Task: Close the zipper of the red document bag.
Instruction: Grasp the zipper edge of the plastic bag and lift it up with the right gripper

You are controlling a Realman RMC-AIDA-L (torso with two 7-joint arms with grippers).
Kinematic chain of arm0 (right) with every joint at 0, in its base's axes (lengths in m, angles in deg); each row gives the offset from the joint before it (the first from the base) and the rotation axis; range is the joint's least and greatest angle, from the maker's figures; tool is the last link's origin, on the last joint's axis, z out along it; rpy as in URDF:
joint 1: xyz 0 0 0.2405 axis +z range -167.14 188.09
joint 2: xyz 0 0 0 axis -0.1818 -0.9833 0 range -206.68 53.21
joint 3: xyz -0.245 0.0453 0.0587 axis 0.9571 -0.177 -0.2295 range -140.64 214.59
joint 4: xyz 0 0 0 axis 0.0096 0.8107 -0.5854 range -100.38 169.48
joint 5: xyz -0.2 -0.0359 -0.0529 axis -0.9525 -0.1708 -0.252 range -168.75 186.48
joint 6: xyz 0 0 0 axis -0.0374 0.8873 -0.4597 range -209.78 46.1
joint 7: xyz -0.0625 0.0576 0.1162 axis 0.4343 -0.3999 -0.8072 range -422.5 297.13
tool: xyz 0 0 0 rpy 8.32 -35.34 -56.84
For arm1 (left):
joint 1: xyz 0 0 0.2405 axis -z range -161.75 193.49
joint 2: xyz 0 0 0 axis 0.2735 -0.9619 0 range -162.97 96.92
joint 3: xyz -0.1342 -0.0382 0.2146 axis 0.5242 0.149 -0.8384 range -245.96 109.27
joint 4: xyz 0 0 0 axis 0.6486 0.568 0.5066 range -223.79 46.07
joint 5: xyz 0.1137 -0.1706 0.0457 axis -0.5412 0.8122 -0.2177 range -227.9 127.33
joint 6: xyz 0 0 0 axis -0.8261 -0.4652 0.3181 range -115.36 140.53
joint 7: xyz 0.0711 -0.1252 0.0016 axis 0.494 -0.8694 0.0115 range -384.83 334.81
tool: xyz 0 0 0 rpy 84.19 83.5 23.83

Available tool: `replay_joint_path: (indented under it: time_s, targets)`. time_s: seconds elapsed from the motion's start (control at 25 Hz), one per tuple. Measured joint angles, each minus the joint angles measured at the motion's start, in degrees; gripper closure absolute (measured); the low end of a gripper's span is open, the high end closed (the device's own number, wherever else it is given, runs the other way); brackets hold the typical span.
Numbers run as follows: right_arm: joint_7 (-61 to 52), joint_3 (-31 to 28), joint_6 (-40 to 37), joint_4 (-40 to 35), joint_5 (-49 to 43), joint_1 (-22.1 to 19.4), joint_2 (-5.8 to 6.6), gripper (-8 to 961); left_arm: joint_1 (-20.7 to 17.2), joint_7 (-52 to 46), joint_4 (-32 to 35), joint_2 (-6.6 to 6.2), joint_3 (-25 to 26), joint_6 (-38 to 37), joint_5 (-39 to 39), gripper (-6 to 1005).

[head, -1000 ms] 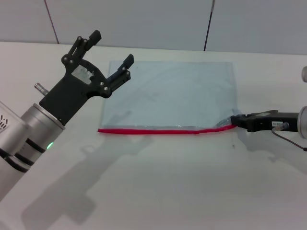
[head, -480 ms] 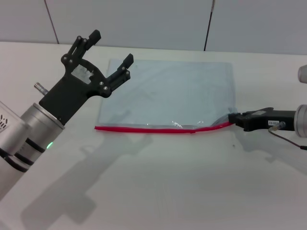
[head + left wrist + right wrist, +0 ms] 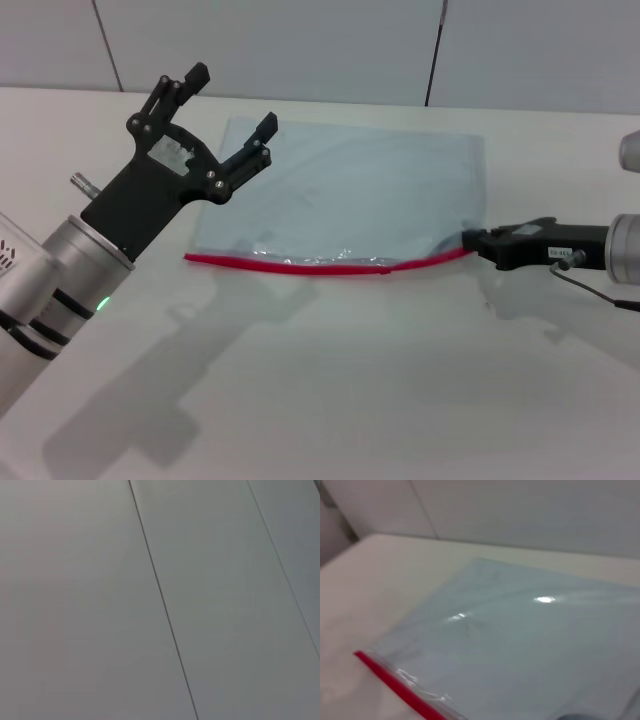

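The red document bag [image 3: 350, 195], a flat pale blue-grey translucent pouch, lies on the white table in the head view. Its red zipper [image 3: 300, 265] runs along the near long edge. My right gripper [image 3: 472, 241] reaches in from the right and is shut on the zipper's right end, which curves up slightly off the table. The slider itself is too small to make out. My left gripper [image 3: 235, 98] hangs open in the air above the bag's far left corner, touching nothing. The right wrist view shows the bag [image 3: 520, 640] and the left end of the zipper [image 3: 400, 687].
The bag rests on a bare white table [image 3: 350, 400], with a pale panelled wall [image 3: 300, 40] behind it. The left wrist view shows only wall panels [image 3: 225, 605].
My right gripper has moved left with the zipper's end, and the whole bag has slid left and turned a little. The left arm has not moved.
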Motion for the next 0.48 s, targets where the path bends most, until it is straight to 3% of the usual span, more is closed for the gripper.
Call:
replay_joint_path:
  time_s: [0.48]
  targets:
    - [8.8,0.0,-5.2,1.9,11.3,0.3,0.00,931,0.2,0.0,-0.1,0.01,-0.7,1.1,-0.3,133]
